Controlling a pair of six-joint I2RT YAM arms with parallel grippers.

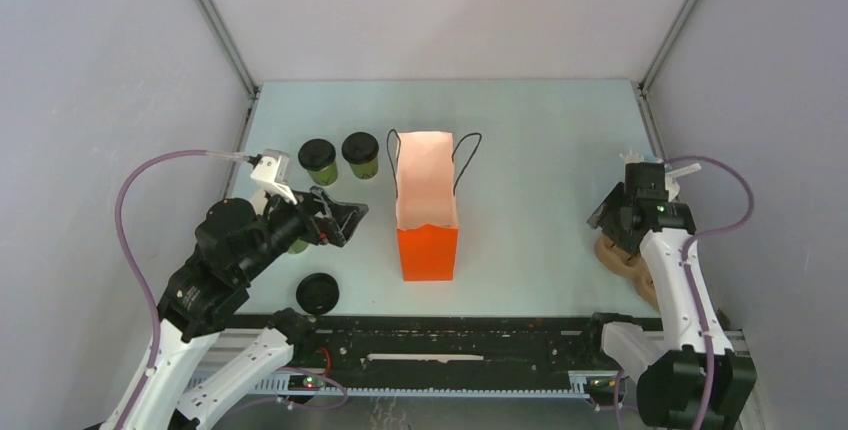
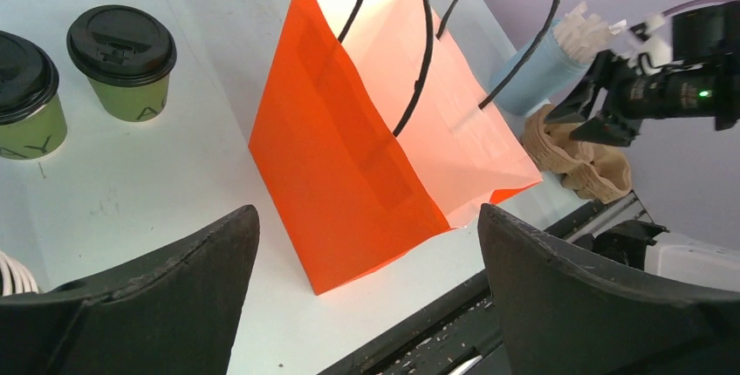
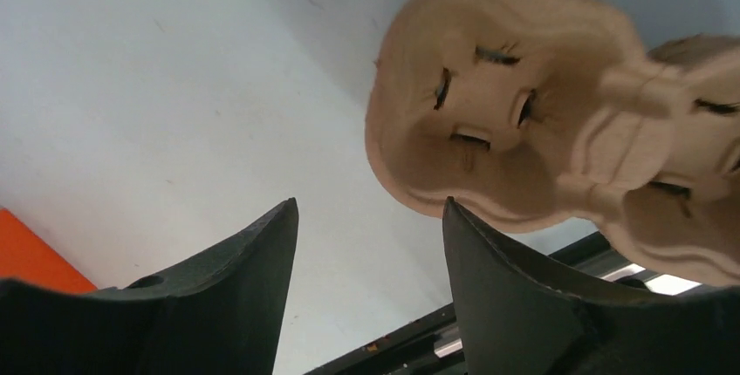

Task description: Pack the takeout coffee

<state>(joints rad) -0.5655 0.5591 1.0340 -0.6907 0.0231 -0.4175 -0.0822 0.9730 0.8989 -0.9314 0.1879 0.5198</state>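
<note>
The orange paper bag point(image 1: 427, 212) stands open in the middle of the desk point(image 1: 540, 150), with its black cord handles flopped out to either side of the mouth. Just left of it, toward the back, sit the takeout coffees: one coffee cup point(image 1: 318, 161) and a second coffee cup point(image 1: 360, 154). Both are olive green with black lids, upright and close together, and the second one is near the bag's left handle. Nothing holds either of them. Another black lid point(image 1: 317, 293) lies near the front edge on the left; from above I cannot tell whether a cup is under it

The left claw point(image 1: 348, 218) hovers just left of the bag, between those cups and the front lid. It is turned toward the bag, its fingers spread wide with nothing between them. The right claw point(image 3: 370, 202) hangs over the right-hand side, well apart from the bag, with its fingers parted and empty. It is above the edge of a brown pulp cup carrier point(image 3: 524, 122) lying at the desk's front right. Behind the carrier stands a pale blue cup point(image 2: 537, 65) with white sticks in it
</note>
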